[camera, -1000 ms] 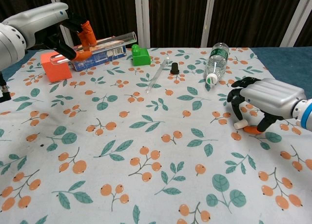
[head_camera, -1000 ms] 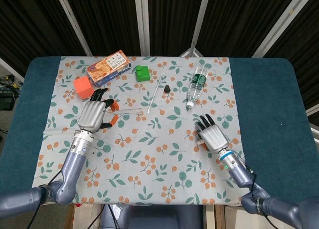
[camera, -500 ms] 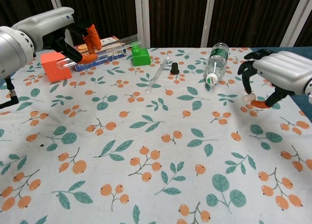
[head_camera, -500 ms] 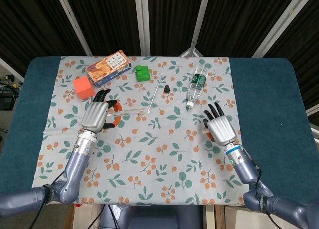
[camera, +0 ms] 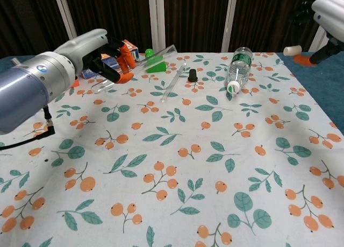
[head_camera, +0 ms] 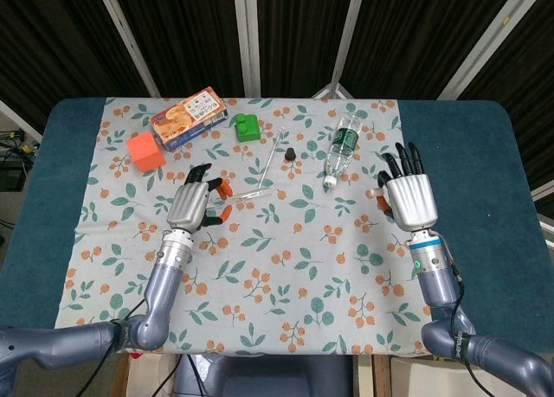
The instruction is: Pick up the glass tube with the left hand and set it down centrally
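Glass tube (head_camera: 245,192): pinched in left hand (head_camera: 190,206) fingers, carried above the surface, moved from near the orange cube (head_camera: 145,151) toward centre | Right hand (head_camera: 409,198): lifted away, fingers spread, holding a small white piece | Step: carry under way, set-down not yet done

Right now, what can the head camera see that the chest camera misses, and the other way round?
Only the head view shows the whole orange cube and the whole right hand. The chest view more clearly shows the glass tube raised off the cloth. Both show the left hand holding the tube, the bottle and the green block.
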Tool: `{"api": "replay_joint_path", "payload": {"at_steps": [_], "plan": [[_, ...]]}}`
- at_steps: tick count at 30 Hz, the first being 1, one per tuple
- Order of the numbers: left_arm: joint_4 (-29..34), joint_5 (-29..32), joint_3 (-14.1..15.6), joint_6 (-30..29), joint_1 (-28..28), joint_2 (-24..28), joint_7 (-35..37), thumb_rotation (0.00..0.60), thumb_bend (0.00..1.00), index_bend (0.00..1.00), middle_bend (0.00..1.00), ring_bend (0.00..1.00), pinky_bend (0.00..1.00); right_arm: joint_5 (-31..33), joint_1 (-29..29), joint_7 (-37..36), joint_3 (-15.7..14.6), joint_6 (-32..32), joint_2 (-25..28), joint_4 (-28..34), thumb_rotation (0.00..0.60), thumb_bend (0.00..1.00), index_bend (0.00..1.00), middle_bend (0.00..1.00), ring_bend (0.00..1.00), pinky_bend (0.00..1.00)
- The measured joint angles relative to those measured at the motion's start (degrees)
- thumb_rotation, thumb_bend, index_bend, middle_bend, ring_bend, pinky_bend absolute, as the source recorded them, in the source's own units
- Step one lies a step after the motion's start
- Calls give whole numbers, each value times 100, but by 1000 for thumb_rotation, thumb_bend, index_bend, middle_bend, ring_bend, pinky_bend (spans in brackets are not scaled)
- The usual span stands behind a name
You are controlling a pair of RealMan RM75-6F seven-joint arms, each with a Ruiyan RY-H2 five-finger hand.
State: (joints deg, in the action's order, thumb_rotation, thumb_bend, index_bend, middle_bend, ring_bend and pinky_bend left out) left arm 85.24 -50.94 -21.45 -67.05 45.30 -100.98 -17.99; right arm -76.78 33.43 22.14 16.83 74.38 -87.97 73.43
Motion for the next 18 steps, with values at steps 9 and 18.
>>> {"api": "replay_joint_path", "payload": {"at_steps": [9,18], "plan": [[-429,116,-215,-21,232,-662,180,600,679,527,507,78,0,153,3,365,132,352,-294,194,600,361,603,245,69,36],[-843,192,-429,35,492,-1088,200,600,680,527,507,77,0,-107,341,608,145,363,-511,35,600,360,603,245,69,36]]}}
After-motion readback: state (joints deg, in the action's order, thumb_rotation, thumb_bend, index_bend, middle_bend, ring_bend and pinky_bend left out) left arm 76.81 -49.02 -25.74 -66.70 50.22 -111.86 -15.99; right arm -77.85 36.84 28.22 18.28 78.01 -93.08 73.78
